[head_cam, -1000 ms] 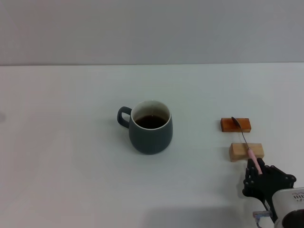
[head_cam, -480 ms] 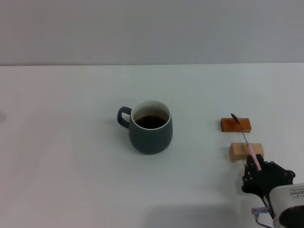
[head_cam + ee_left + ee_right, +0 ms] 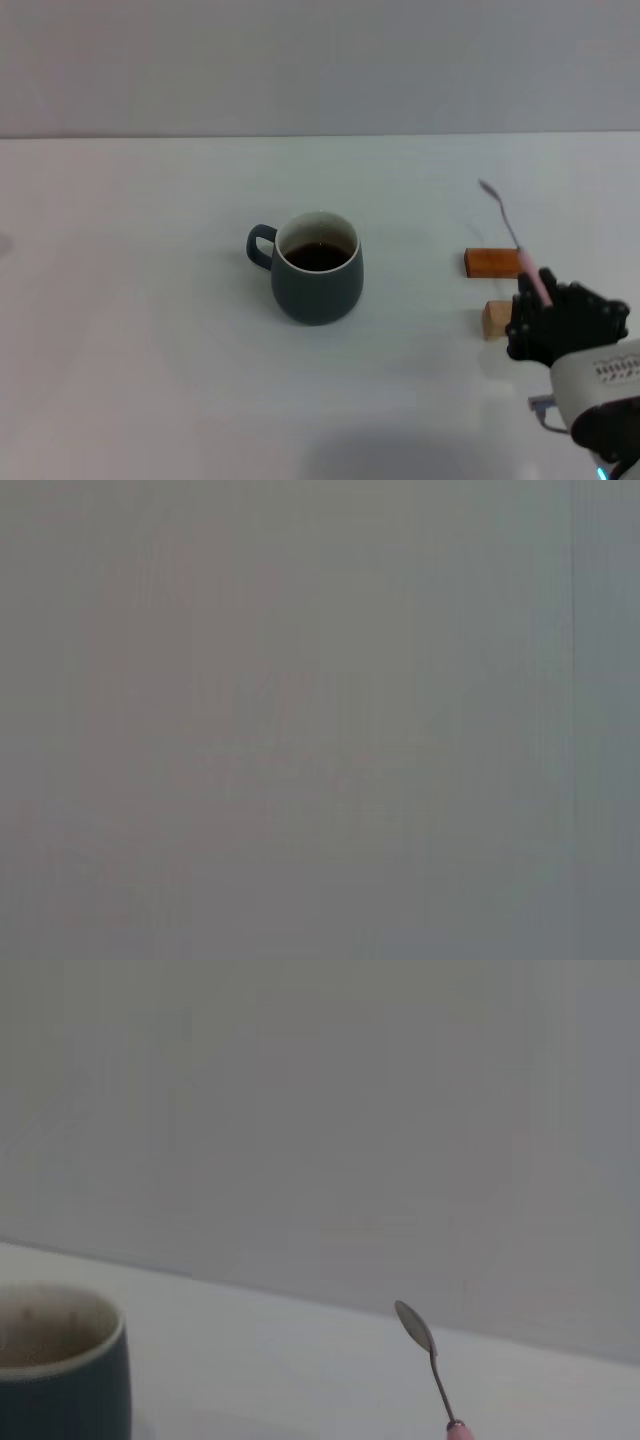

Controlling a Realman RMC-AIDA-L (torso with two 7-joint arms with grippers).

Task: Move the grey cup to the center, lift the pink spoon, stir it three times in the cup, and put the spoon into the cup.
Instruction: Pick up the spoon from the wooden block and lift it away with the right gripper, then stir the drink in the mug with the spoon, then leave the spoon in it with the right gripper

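Pink spoon (image 3: 512, 237) up w/ right hand (image 3: 560, 322)

We see white table (image 3: 150, 350). Grey cup (image 3: 316, 268) with dark liquid stands near middle. Well right of it, orange block (image 3: 492, 263) and pale wooden block (image 3: 494, 320) lie close together.

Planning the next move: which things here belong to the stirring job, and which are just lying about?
In the job:
- grey cup, holding dark liquid, mid-table
- pink spoon, lifted, held by its handle
- right pincer, shut on the spoon

Lying about:
- orange block
- pale wooden block, partly behind the pincer
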